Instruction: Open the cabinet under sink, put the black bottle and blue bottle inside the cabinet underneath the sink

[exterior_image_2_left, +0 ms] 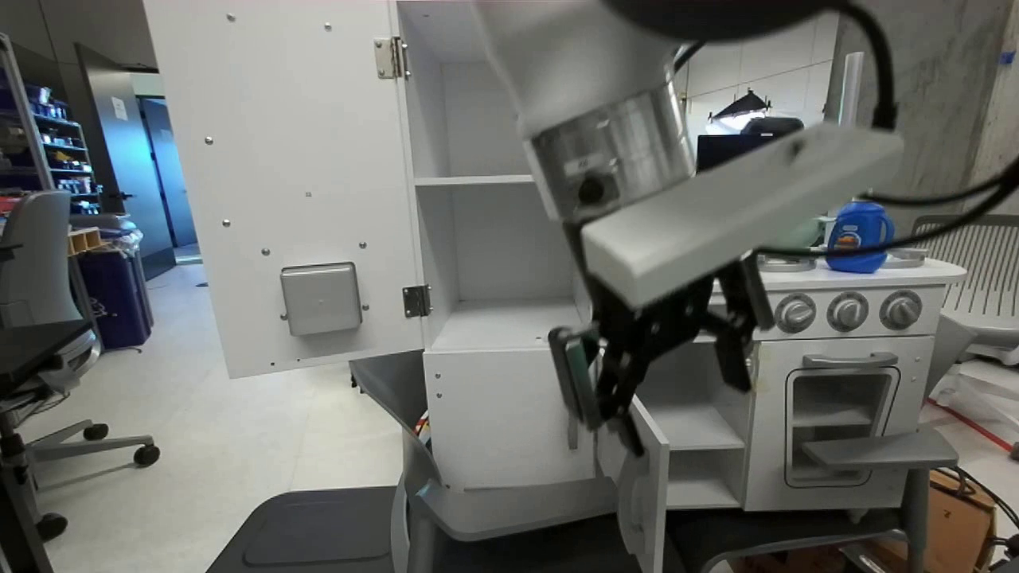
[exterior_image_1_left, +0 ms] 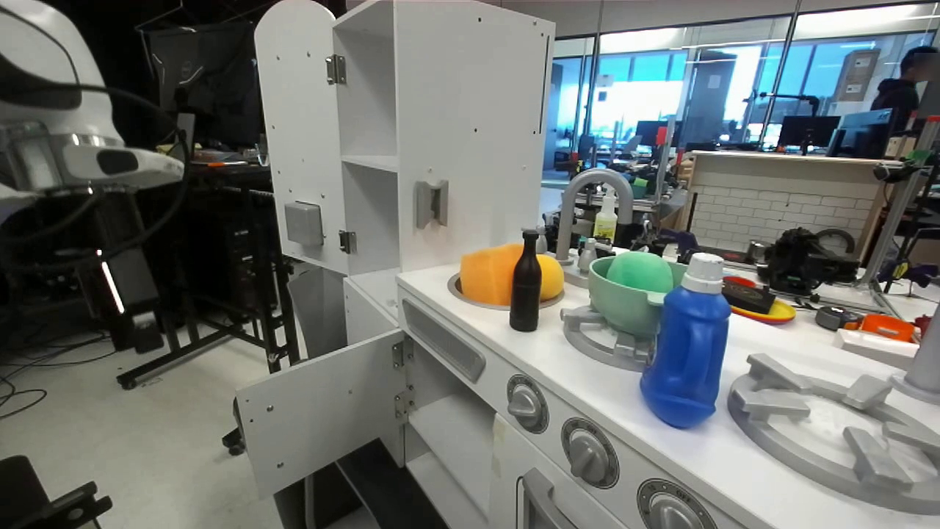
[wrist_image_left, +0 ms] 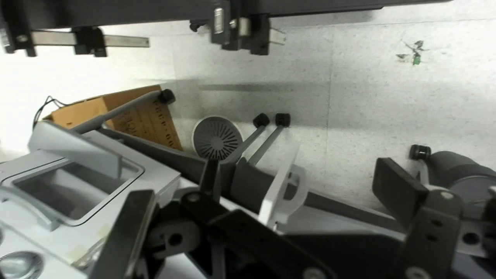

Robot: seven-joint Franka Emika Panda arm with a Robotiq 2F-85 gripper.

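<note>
The cabinet (exterior_image_1_left: 452, 433) under the sink (exterior_image_1_left: 481, 303) stands open, its white door (exterior_image_1_left: 323, 411) swung outward. In an exterior view the shelves inside the cabinet (exterior_image_2_left: 692, 414) show bare. On the counter the black bottle (exterior_image_1_left: 526, 286) is upright in front of the sink; the blue bottle (exterior_image_1_left: 687, 353) stands upright farther along, between the burners. My gripper (exterior_image_2_left: 661, 390) hangs in front of the kitchen, jaws wide apart, holding nothing. In the wrist view the door's edge (wrist_image_left: 277, 190) and handle (wrist_image_left: 298, 190) appear beyond the gap of the gripper (wrist_image_left: 267, 205). My arm hides the black bottle in an exterior view.
The tall upper cupboard's door (exterior_image_2_left: 318, 175) also hangs open on the left. Grey chairs (exterior_image_2_left: 517, 509) crowd the front of the kitchen. Orange and yellow items (exterior_image_1_left: 492, 272) fill the sink, and a green bowl (exterior_image_1_left: 624, 301) sits on the nearer burner.
</note>
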